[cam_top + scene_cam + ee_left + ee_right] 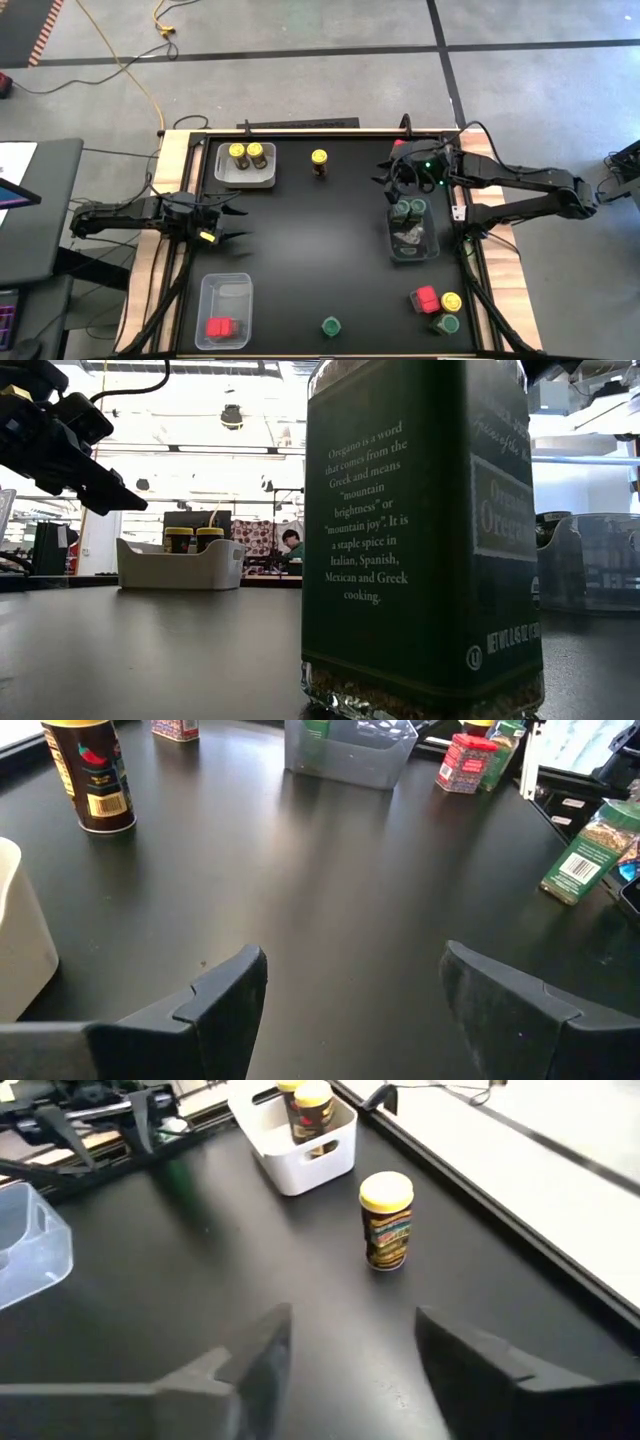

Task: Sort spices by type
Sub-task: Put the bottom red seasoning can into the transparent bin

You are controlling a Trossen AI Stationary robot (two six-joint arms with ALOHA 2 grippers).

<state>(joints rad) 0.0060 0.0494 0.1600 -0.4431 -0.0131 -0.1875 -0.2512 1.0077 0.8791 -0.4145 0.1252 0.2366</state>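
Note:
The spices are spread over the black table. Two yellow-lidded jars (246,153) stand in a white bin (226,172) at the far left, and a single yellow-lidded jar (319,162) (385,1220) stands on the table beside it. Green-lidded jars (407,209) sit in a clear bin (428,247) on the right. A red block (220,327) lies in a clear bin (212,290) at the near left. My right gripper (384,174) (350,1330) hangs open above the table, right of the single jar. My left gripper (228,224) (350,980) waits open at the left edge.
A green-lidded jar (331,326) stands at the near edge, filling the low view (420,540). A red block (425,298), a yellow-lidded jar (450,300) and a green-lidded jar (445,323) cluster at the near right. Bare table lies in the middle.

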